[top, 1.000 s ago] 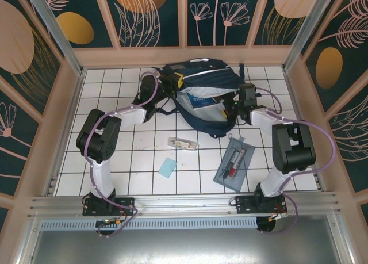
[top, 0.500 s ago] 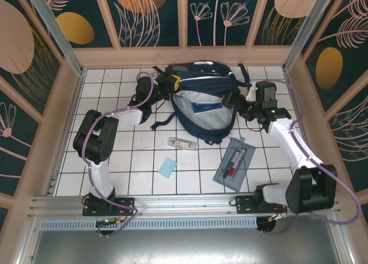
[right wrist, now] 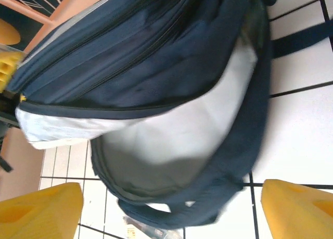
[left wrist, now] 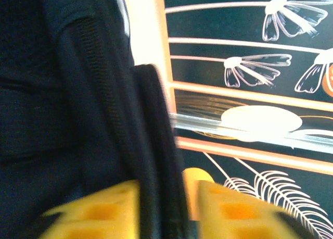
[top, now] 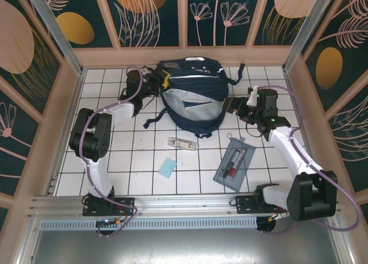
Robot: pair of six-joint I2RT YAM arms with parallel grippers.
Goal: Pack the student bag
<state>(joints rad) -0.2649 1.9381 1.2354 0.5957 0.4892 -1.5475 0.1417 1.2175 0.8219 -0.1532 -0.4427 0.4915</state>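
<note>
Two grippers flank the student bag [top: 192, 80], which lies on the white-tiled bench [top: 115, 155] with its main compartment unzipped. The pale grey lining [right wrist: 171, 145] shows through the mouth, on the side of the bag toward the arm bases.

The left gripper [top: 163, 80] is against the bag's left edge. In the left wrist view its yellow fingers [left wrist: 99, 213] stand partly apart, with a dark strap [left wrist: 156, 161] of the bag running up between them. The strap lies against one finger, and a thin sliver of background shows between it and the other. The gripper is therefore around the strap rather than clamped on it, though the picture is blurred. Beyond the bag in that view is the dark wall panel [left wrist: 250, 67], painted with flowers.

The right gripper [top: 232, 106] sits just off the bag's right side and faces it. Its fingers [right wrist: 41, 213] are spread wide, one at each lower corner of the right wrist view, and hold nothing. The bag's open mouth lies ahead of them, apart from both.

On the arm-base side of the bag lie three smaller things. A small clear packet [top: 183, 143] is near the bag's rim, and a light blue card [top: 168, 168] lies a little beyond the packet. A flat grey pencil case [top: 234, 163] is off toward the bag's right, with pens visible inside.
</note>
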